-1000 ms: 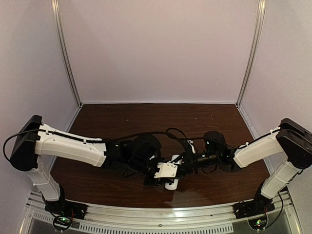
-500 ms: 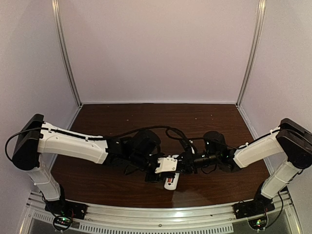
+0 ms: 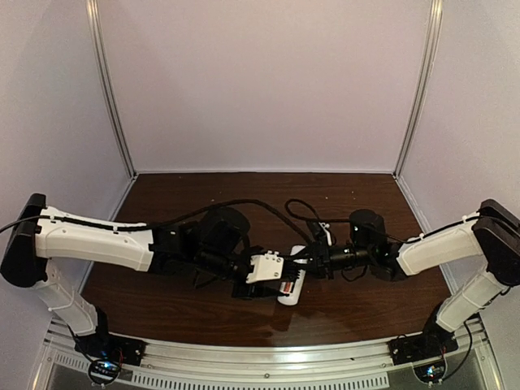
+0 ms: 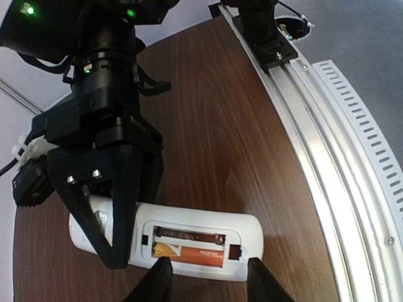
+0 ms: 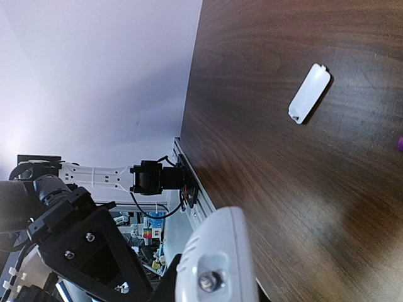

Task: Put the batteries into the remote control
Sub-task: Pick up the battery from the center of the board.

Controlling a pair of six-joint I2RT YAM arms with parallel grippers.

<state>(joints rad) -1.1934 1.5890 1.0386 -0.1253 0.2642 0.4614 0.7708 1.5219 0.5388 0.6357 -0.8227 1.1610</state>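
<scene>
- The remote [image 4: 249, 229] was held above the brown table [image 3: 203, 195], near the front edge and between the two arms; its back faced up, with the battery recess uncovered.
- The orange battery [image 4: 195, 253] sat in the recess, in the slot nearer to the left wrist camera; it lay lengthwise along the remote; the other slot looked dark, and what was in it could not be told.
- The right gripper [image 4: 112, 248] reached in from the right and was clamped on one end of the remote; its black fingers stood on both sides of the white body.
- The left gripper [image 4: 208, 283] was released; its two fingers stood apart just beside the long edge of the remote, one on each side of the recess, with nothing between them.
- A white cover [image 5: 310, 93] lay flat on the table, well apart from the remote.
- A small purple thing [image 5: 400, 143] showed at the edge of the right wrist view; it was cut off, so it could not be said what it was.
</scene>
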